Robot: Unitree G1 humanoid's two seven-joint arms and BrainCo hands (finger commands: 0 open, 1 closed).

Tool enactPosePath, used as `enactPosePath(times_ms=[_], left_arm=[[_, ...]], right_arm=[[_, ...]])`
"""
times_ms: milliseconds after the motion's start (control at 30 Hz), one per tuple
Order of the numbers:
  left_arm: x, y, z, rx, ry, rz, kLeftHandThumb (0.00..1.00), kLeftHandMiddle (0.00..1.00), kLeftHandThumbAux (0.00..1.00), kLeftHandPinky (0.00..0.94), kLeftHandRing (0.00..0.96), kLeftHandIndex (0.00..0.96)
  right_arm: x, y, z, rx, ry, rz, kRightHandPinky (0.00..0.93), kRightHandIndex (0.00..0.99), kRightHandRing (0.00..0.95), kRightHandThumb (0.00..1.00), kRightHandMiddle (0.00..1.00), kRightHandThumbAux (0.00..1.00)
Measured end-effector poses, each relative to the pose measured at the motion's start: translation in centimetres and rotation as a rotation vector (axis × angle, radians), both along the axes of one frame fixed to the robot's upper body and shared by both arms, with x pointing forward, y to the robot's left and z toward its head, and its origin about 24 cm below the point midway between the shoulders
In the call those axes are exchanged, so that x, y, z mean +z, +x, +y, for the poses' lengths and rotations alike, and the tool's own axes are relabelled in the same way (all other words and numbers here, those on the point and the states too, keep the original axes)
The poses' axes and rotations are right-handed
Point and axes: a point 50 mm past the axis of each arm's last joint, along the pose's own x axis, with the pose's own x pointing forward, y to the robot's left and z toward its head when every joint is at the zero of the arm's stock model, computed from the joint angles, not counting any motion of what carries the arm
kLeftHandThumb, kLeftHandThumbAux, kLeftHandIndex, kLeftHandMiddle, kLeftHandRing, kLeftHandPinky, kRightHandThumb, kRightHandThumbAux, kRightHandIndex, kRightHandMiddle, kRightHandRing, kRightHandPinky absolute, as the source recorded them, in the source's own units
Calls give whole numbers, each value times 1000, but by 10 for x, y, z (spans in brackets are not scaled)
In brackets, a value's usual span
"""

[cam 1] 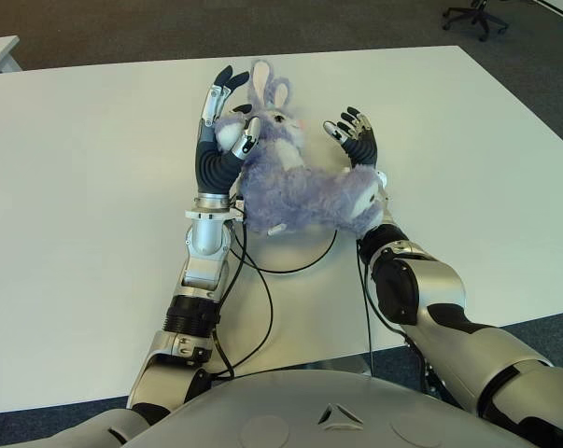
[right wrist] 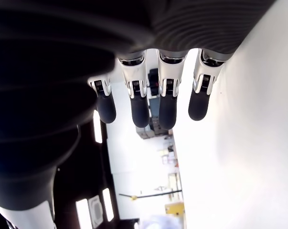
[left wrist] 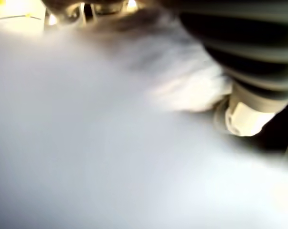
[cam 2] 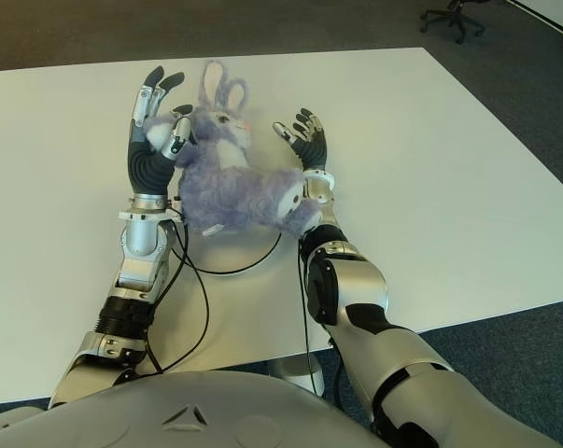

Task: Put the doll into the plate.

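Lavender plush, the doll [cam 1: 295, 182] hangs between both hands above the white table [cam 1: 94, 187], its head between the two sets of fingertips. The left hand [cam 1: 221, 126] holds its front paw, thumb curled onto the fur; the right hand [cam 1: 356, 135] stands open, fingers loosely bent, holding nothing.

The doll [cam 1: 295, 177] was a plush rabbit with shaggy lavender-blue fur, two upright ears lined in pale pink, a white muzzle with a pink nose, and white patches on its paws and feet. It hung above the white surface [cam 1: 94, 187], cradled between the left hand [cam 1: 223, 131] and the right hand [cam 1: 360, 149], its head raised toward the far edge and its body slumped across toward the right wrist. One white paw lay against the left hand's curled fingers [cam 1: 246, 135]. No plate showed anywhere.
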Motion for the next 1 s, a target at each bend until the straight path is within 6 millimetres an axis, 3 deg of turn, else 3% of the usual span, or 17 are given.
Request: enactPosePath(times_ms=[1000], left_arm=[[3,-3,-1,26,26,-18,336,164,453,161,144,87]], right_arm=[[0,0,1,2,3,0,135,146,149,58,169,748]])
